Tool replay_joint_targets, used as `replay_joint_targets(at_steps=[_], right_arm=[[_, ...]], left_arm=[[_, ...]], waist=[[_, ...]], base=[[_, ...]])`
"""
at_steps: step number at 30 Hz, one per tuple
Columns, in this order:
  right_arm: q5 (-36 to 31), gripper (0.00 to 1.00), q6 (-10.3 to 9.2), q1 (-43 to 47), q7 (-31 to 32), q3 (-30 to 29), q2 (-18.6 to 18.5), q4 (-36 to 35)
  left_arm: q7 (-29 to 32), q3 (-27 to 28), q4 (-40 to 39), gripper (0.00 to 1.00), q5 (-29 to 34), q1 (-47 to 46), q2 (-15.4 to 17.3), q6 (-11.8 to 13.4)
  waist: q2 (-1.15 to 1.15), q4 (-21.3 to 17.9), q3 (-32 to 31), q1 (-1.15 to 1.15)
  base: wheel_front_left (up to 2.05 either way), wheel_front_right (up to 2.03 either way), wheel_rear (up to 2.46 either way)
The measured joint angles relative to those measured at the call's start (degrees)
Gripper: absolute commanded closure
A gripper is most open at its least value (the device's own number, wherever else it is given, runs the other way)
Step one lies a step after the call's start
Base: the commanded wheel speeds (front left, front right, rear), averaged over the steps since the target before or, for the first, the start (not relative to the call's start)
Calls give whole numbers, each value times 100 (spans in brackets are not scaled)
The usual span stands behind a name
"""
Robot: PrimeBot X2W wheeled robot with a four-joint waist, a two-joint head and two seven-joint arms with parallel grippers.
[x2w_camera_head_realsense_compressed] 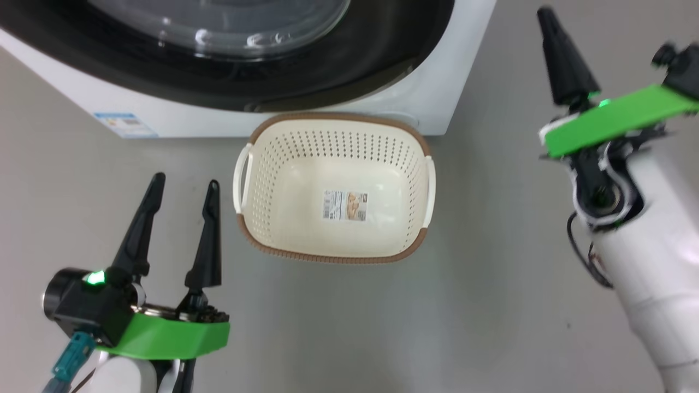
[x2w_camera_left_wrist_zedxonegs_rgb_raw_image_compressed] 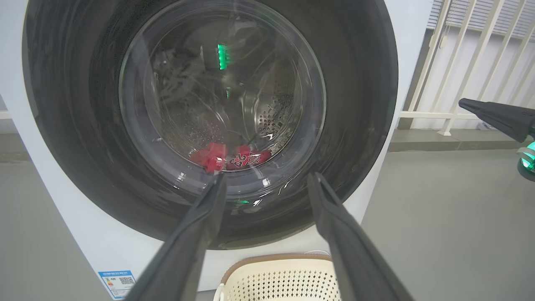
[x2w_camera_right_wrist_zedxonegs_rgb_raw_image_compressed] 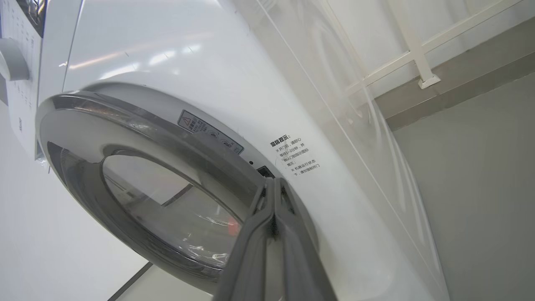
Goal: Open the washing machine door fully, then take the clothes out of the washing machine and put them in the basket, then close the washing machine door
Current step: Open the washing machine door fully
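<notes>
While its two dark fingers stand spread wide with nothing between them, the left pincer hangs low over the grey floor and points toward the washing machine. Just to its right, near the fingers but apart from them, sits the basket. It is cream with a brown rim and white side handles, and a sticker shows on its inside bottom. Its far edge stands right at the foot of the machine. Off to the pincer's left, a small blue label marks the machine's lower corner.

Straight ahead of this pincer, in the left wrist view, is the door, a wide black ring around clear glass. It stands slightly ajar from the white front. Through the glass, just above the pincer's fingertips in that view, the clothes lie at the bottom of the steel drum. They are red, with white lettering.

The right pincer has its fingers pressed together and holds nothing. It stands out to the right of the basket and well apart from it, beside the machine's right corner. In the right wrist view its closed tips lie at the door's rim, next to a small dark slot in the white front. I cannot tell whether they touch it. A patch of red shows through the glass to the left of these fingers, and a pale railing runs along the wall beyond the machine.
</notes>
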Motion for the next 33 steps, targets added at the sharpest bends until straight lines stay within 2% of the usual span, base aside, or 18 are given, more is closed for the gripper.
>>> replay_joint_targets(at_steps=[3, 8, 9, 11, 17, 33], right_arm=[[514, 100, 0, -342, 255, 76, -100, 92], [994, 100, 0, -798, 566, 172, -183, 223], [1285, 100, 0, -1021, 756, 183, -201, 261], [1405, 100, 0, -1127, 845, 183, -208, 283], [2270, 100, 0, -1688, 1621, 171, -186, 444], [2897, 100, -1, -2427, 2648, 196, -224, 905]], left_arm=[[-1, -23, -25, 0, -15, -81, -4, 0], [-2, -47, -34, 0, -44, -129, -8, 0], [-15, -60, -34, 0, -46, -161, -9, 0], [-15, -69, -34, 0, -56, -199, -10, 0], [-15, -125, -41, 0, -86, -336, -15, 0], [-15, -298, -66, 0, -85, -471, -20, 0]], waist=[[0, 67, 156, 0], [0, 151, 359, 0], [0, 193, 454, 0], [0, 214, 498, 0], [0, 333, 732, 0], [0, 520, 1013, 0]], base=[[0, 0, 0], [0, 0, 0], [0, 0, 0], [0, 0, 0], [0, 0, 0], [0, 0, 0]])
